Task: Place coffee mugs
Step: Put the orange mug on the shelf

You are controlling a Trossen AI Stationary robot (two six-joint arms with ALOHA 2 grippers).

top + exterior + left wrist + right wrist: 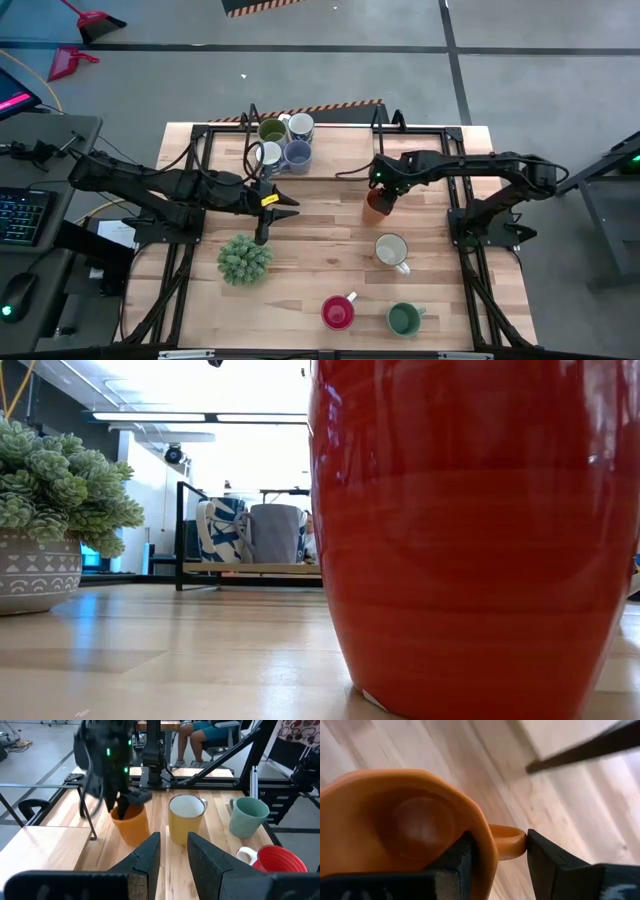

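a wooden table (300,255) seen from above. the right gripper (381,196) is at the table's middle right, its fingers (455,865) closed on the rim of an orange mug (377,203), one finger inside and one outside by the handle. the left gripper (263,232) hangs near the centre, fingers (142,865) slightly apart and holding nothing, just beyond a bushy plant (244,259). four mugs (283,141) cluster at the far edge. a cream mug (391,250), a red mug (337,312) and a green mug (404,319) stand nearer on the right.
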